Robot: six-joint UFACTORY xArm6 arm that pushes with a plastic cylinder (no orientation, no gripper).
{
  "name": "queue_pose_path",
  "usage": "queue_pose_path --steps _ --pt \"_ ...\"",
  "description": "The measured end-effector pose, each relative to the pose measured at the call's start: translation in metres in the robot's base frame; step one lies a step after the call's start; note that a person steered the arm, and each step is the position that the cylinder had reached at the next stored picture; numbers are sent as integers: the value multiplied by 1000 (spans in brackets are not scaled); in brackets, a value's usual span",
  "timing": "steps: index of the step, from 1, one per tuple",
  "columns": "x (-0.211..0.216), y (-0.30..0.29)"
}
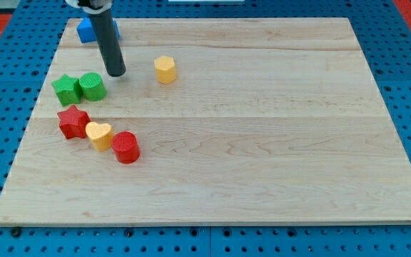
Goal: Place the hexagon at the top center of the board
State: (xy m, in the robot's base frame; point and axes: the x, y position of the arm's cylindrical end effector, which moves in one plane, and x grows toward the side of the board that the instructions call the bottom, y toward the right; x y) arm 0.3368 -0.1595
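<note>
The yellow hexagon (165, 69) sits on the wooden board (262, 143) in the upper left part, left of the board's middle. My tip (116, 73) rests on the board to the left of the hexagon, with a clear gap between them. It is just to the upper right of the green round block (92, 86).
A green star (66, 88) touches the green round block on its left. A red star (73, 121), a yellow heart (99, 135) and a red round block (126, 148) lie in a row lower left. A blue block (87, 30) sits at the top left, partly behind the rod.
</note>
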Motion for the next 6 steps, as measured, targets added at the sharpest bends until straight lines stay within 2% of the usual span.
queue_pose_path --steps 1,6 --pt "-14 0" --pt "-17 18"
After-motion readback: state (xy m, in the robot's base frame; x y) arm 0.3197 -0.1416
